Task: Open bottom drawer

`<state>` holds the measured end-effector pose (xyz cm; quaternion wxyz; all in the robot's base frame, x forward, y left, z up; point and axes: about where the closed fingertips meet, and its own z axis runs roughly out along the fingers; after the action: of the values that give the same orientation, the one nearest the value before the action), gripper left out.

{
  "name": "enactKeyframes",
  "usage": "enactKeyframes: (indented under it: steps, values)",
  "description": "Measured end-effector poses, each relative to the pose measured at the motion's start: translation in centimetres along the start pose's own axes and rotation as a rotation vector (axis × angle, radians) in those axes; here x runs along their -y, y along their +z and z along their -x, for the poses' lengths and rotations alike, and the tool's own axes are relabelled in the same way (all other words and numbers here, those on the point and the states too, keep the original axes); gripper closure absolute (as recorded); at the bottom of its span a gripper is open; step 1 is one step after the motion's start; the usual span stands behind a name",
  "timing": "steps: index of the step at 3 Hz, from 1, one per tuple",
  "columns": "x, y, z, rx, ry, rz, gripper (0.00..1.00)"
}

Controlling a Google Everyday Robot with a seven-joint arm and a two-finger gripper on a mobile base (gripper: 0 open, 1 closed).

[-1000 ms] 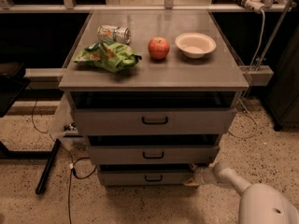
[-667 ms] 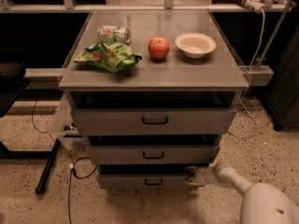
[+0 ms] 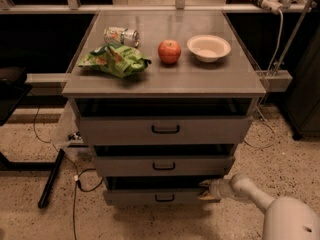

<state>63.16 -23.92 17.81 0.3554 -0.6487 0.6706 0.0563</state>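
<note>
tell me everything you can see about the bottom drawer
The bottom drawer is the lowest and slimmest front on the cabinet. It looks like grey metal, with a small black bar handle at its centre. It sits level just above the speckled floor, with a dark gap along the top of its front. The gripper is at its right end, by the top corner of the front; whether it actually touches is hard to tell.

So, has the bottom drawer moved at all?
Yes, the bottom drawer slid out from under the middle drawer, toward the camera, with the gripper at its right end.
</note>
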Motion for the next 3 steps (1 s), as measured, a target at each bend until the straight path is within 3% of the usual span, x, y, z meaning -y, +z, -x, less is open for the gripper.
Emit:
enactKeyframes:
  steps: [2,3]
  values:
    - [0.0,0.0,0.0,0.000,0.000,0.000,0.58]
    - [-1.5,-0.6,-1.3,0.015,0.031,0.017,0.35]
